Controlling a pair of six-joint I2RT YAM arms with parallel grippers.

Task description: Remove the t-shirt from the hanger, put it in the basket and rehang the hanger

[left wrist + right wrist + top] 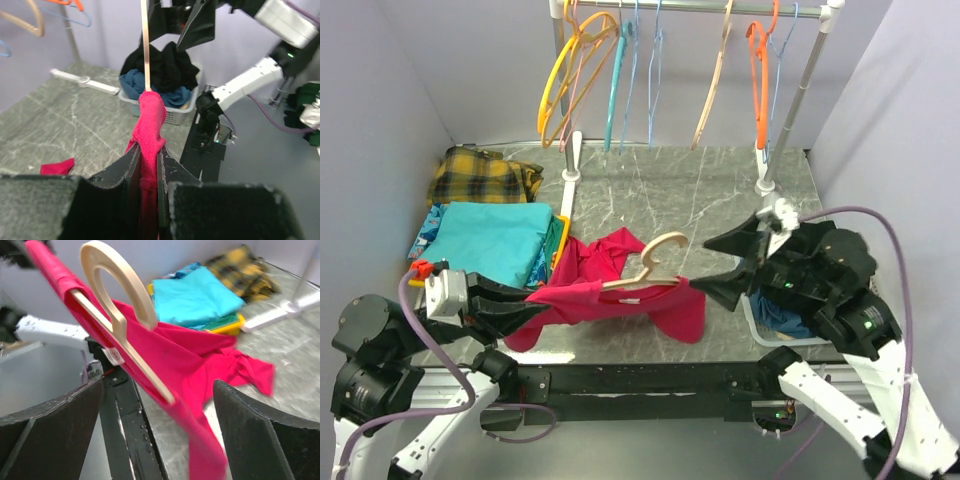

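The red t-shirt (620, 295) hangs on a pale wooden hanger (655, 262) held above the table's front edge, with part of the shirt trailing on the table. My left gripper (533, 296) is shut on the shirt's left end; the left wrist view shows the red cloth (150, 120) pinched between the fingers of that gripper (149, 162), with the hanger bar (145, 50) running away from it. My right gripper (720, 265) is open at the hanger's right end. In the right wrist view the hanger (120, 310) and shirt (200, 370) lie between the spread jaws of my right gripper (160, 407), untouched.
A white basket (752, 325) of dark clothes sits at the front right, also in the left wrist view (172, 116). Folded teal clothes (490, 240) and a plaid cloth (485, 175) lie at the left. A rack (800, 90) with several hangers stands at the back.
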